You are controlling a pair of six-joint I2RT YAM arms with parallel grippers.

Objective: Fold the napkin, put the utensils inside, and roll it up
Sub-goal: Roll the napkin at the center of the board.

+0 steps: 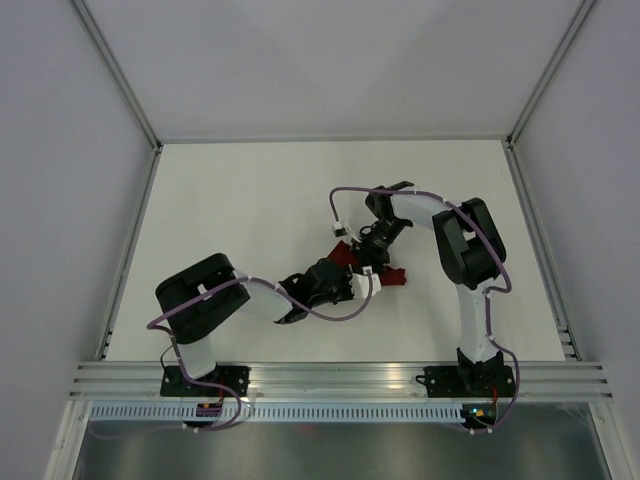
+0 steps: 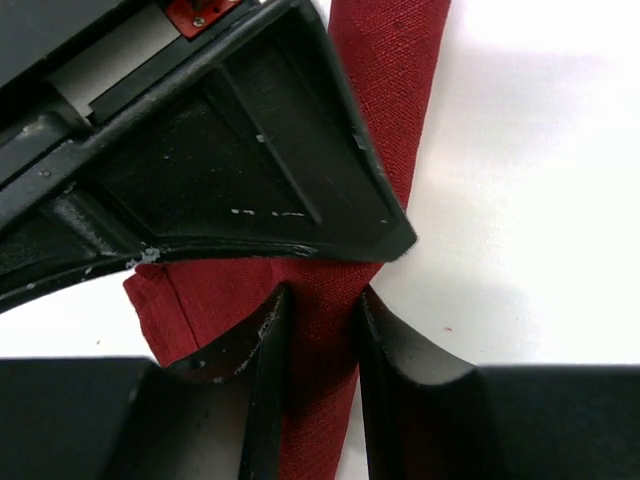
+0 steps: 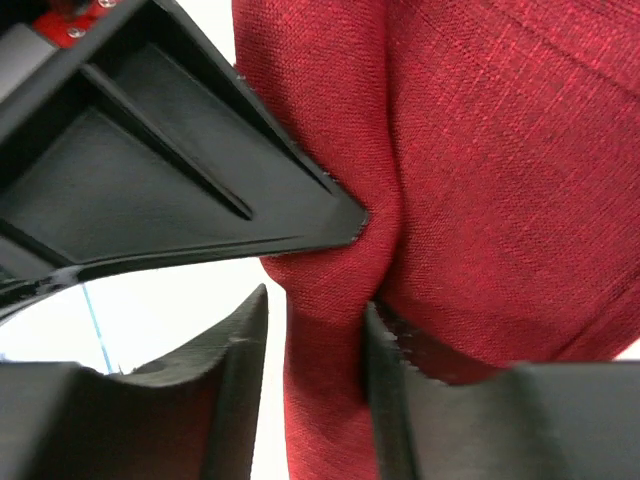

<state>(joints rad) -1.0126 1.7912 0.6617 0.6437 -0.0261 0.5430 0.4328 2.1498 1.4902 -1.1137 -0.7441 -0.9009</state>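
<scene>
The dark red napkin (image 1: 392,277) lies rolled into a narrow bundle at the table's middle, mostly covered by both grippers. In the left wrist view the roll (image 2: 390,80) runs between the fingers (image 2: 250,350), and both press its sides, so my left gripper (image 2: 322,300) is shut on it. My right gripper (image 3: 315,300) straddles a bunched fold of the napkin (image 3: 480,150). Its right finger (image 3: 400,370) touches the cloth, while white table shows between the cloth and the left finger, so it stands open. The two grippers (image 1: 352,283) (image 1: 372,255) sit almost touching. The utensils are hidden.
The white table (image 1: 250,200) is walled by pale panels on three sides, with an aluminium rail (image 1: 340,378) along the near edge. Each wrist view has the other arm's black gripper body (image 2: 230,170) (image 3: 150,180) crowding in close above the napkin.
</scene>
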